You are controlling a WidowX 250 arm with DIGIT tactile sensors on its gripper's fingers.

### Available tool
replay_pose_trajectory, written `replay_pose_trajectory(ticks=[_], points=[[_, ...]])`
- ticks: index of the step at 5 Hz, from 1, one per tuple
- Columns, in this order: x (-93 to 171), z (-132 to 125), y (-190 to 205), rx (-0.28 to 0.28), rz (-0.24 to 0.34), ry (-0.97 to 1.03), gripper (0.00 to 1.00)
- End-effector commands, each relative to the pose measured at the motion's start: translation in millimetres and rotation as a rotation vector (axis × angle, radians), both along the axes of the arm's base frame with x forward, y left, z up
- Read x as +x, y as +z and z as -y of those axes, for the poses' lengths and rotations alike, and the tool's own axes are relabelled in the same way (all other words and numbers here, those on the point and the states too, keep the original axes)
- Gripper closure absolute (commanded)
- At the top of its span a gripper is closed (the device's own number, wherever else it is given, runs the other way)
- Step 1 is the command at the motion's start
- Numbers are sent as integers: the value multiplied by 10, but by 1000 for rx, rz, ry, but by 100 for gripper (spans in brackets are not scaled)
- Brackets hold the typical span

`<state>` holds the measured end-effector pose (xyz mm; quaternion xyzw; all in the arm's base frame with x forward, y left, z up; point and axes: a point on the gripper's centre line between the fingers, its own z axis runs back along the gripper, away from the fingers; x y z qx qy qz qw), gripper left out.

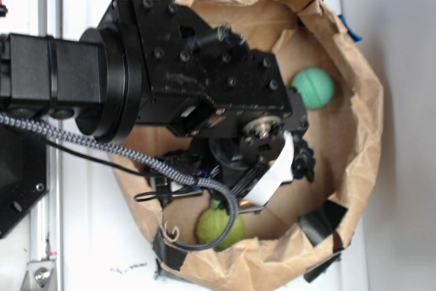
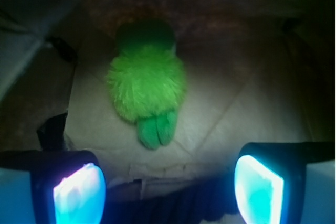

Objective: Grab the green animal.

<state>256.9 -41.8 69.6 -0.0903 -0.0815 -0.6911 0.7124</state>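
Green animal (image 2: 147,85) lies beyond spread fingers (image 2: 79,192), untouched.

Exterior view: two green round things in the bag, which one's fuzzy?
The green animal, lime and plush, near the bag's taped edge; the teal ball is smooth.

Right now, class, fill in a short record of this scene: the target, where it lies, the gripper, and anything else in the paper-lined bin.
target: fuzzy lime-green plush animal
target position: on the brown paper floor of the bin, ahead of the gripper, untouched
gripper: black gripper with glowing blue pads, open, empty
other object: smooth teal-green ribbed ball by the far wall
container: crumpled brown paper bin wall, taped with blue and black tape
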Motion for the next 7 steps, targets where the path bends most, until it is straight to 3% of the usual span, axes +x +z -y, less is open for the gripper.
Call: replay_pose_trajectory(ticks=[1,3,4,5,6,7], points=[[-35,305,-39,-70,34,-95,0],[-104,556,-257,-96,-45,-113,0],[-130,674,-441,-140,-105,-95,0],[-176,732,-526,-155,-137,-107,76],[-185,728,-574,-140,-125,-106,100],[-173,710,-576,-138,-125,-93,100]])
